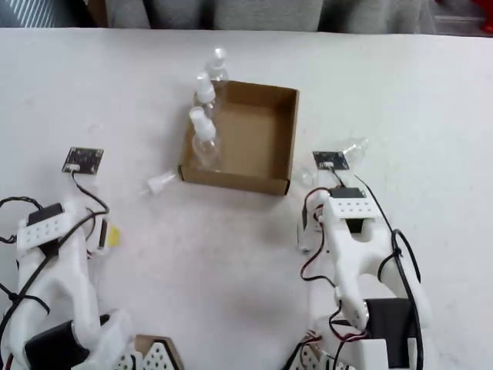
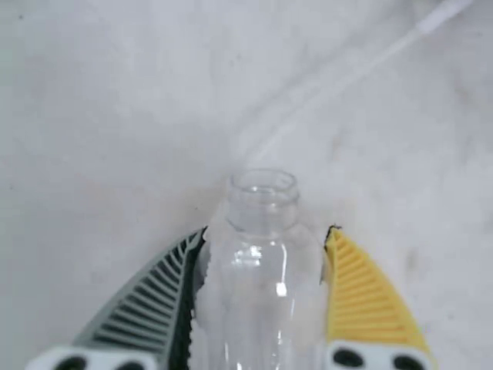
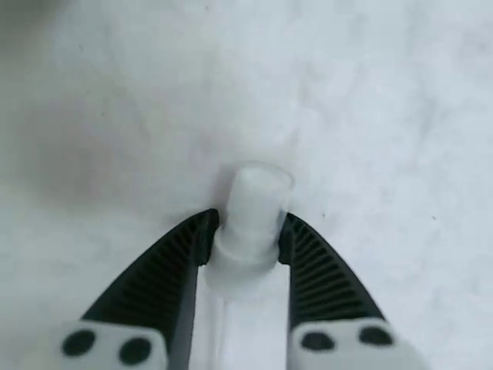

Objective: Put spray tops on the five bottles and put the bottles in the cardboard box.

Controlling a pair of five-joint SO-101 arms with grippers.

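Observation:
The open cardboard box [image 1: 258, 135] sits mid-table. One capped clear bottle [image 1: 203, 142] lies inside along its left wall. Two more capped bottles [image 1: 206, 87] [image 1: 218, 62] stand at its far left corner. A loose spray top [image 1: 162, 182] lies on the table left of the box. My left gripper [image 2: 266, 235] [image 1: 104, 235] is shut on an uncapped clear bottle [image 2: 262, 254], its open neck pointing away from the fingers. My right gripper [image 3: 249, 218] [image 1: 308, 231] is shut on a white spray top [image 3: 253, 204]. Another clear bottle [image 1: 350, 148] lies right of the box.
A thin clear dip tube [image 2: 362, 65] lies on the white table [image 1: 400, 85] beyond the held bottle. Both arm bases stand at the near edge. Open tabletop lies between the arms, in front of the box.

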